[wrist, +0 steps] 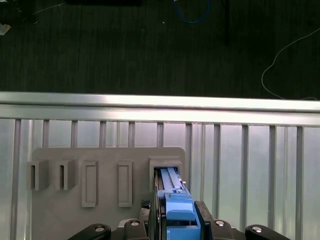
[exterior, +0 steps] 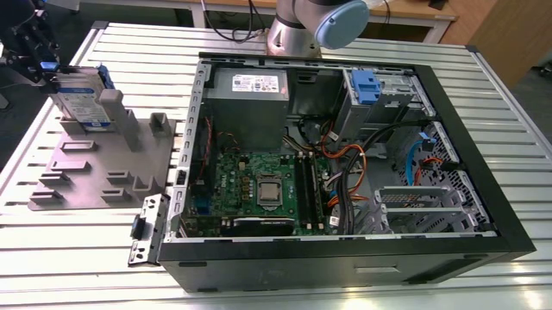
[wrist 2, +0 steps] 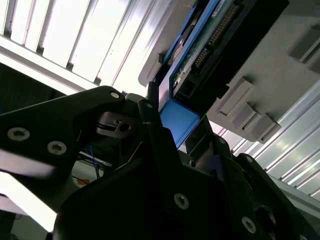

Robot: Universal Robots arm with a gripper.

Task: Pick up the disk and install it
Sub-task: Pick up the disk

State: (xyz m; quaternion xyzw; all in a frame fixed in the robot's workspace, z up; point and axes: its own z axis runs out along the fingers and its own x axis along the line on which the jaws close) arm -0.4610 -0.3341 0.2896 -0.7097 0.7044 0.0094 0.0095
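Observation:
The disk [exterior: 84, 98] stands on edge at the far corner of the grey moulded plate [exterior: 95, 177], at the exterior view's left, its white-and-blue label facing the camera. My gripper [exterior: 45, 66] is at the disk's upper end, over the blue rail. In the first wrist view the disk [wrist: 175, 192] appears edge-on, seated in a slot of the plate [wrist: 100, 160], with a black finger close against each side of its blue rail; the gripper [wrist: 179, 222] is shut on it. The second wrist view shows the disk's underside [wrist 2: 210, 45] and blue tab between the fingers [wrist 2: 150, 112].
An open computer case [exterior: 483, 97] lies to the exterior view's right of the plate, with a motherboard [exterior: 258, 187], cables and a drive bay holding a blue clip [exterior: 366, 87] at its far side. The arm's base [exterior: 298, 29] stands behind the case. The slatted metal table [exterior: 69, 258] ends just beyond the plate.

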